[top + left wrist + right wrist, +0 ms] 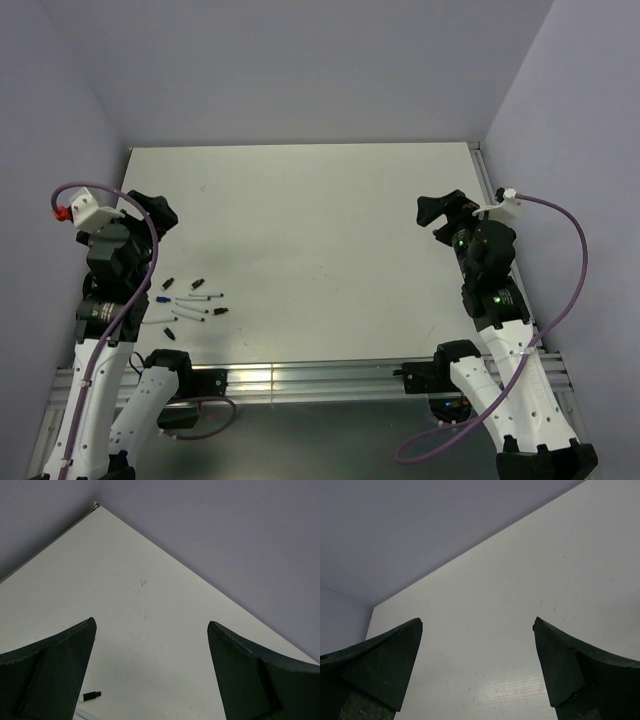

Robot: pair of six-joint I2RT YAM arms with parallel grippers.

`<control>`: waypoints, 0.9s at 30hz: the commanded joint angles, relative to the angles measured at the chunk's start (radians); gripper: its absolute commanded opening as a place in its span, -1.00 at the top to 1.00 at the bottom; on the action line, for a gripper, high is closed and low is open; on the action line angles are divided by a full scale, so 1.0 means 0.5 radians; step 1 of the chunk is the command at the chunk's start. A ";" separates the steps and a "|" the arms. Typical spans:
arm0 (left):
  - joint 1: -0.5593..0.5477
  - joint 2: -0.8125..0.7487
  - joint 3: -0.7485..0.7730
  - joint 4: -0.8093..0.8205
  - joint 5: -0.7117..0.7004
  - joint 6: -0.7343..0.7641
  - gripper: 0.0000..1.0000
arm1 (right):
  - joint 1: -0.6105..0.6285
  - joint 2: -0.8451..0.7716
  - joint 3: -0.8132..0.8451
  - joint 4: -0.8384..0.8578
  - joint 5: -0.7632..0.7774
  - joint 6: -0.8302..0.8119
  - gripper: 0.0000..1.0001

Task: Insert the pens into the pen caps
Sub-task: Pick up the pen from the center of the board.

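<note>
Plainly, the main risk is size: the pens [205, 296] and pen caps [168, 283] are thin, small and lying flat in 1 tight scatter on the white table [330, 220], so a broad finger coming down for 1 piece could nudge or roll its neighbours, or pinch 2 at once. A round barrel may also skid out of a pinch that lands off its middle. The scatter sits close to the left arm's base, low beside that arm rather than ahead of its claw, so the reach looks awkward; for the right arm it is well across the table. Mating a tip with so small a cap would, I judge, tolerate little tilt between the 2 arms. The left gripper [152, 210] and the right gripper [440, 212] both hang above the table with fingers spread wide and nothing between them. The pens show as short white barrels with dark ends; the caps are stubby cylinders, mostly black, with 1 blue cap [162, 298] — pairing it with the wrong pen is another possible slip. The left wrist view catches just 1 black cap [91, 696] and part of a pale pen barrel at its lower edge.
</note>
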 commanded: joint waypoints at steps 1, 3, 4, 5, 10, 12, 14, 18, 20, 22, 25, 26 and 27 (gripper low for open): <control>0.008 -0.013 0.004 -0.003 -0.060 0.015 -0.99 | -0.010 -0.020 0.039 0.014 -0.007 -0.045 -1.00; 0.008 -0.007 -0.002 0.003 -0.054 0.015 -0.99 | -0.010 -0.011 0.051 0.005 -0.001 -0.052 -1.00; 0.008 -0.001 -0.008 0.000 -0.054 0.012 -0.99 | -0.007 -0.008 0.054 -0.010 0.002 -0.055 -1.00; 0.008 0.005 -0.008 -0.009 -0.078 0.006 -0.99 | -0.007 0.004 0.060 -0.019 0.005 -0.055 -1.00; 0.008 0.052 -0.002 -0.058 -0.167 -0.059 -0.99 | -0.010 0.032 0.085 -0.038 -0.019 -0.064 -1.00; 0.008 0.076 0.004 -0.098 -0.204 -0.095 -0.99 | -0.007 0.041 0.091 -0.038 -0.047 -0.088 -1.00; 0.008 0.100 0.023 -0.183 -0.262 -0.150 -0.99 | -0.007 0.050 0.094 -0.041 -0.090 -0.107 -1.00; 0.008 0.223 0.087 -0.404 -0.379 -0.383 -0.99 | -0.010 0.074 0.106 -0.062 -0.151 -0.104 -0.96; 0.008 0.254 0.100 -0.475 -0.410 -0.485 -0.99 | -0.007 0.120 0.112 -0.084 -0.161 -0.088 -0.91; 0.008 0.291 0.057 -0.500 -0.364 -0.528 -0.98 | -0.007 0.157 0.115 -0.087 -0.258 -0.082 -0.86; 0.008 0.373 -0.002 -0.475 -0.245 -0.602 -0.92 | -0.007 0.231 0.088 -0.056 -0.326 -0.079 -0.81; 0.011 0.447 -0.008 -0.481 -0.211 -0.638 -0.90 | -0.007 0.261 0.063 -0.047 -0.335 -0.079 -0.80; 0.011 0.484 -0.029 -0.466 -0.171 -0.620 -0.77 | -0.007 0.271 0.054 -0.035 -0.357 -0.082 -0.78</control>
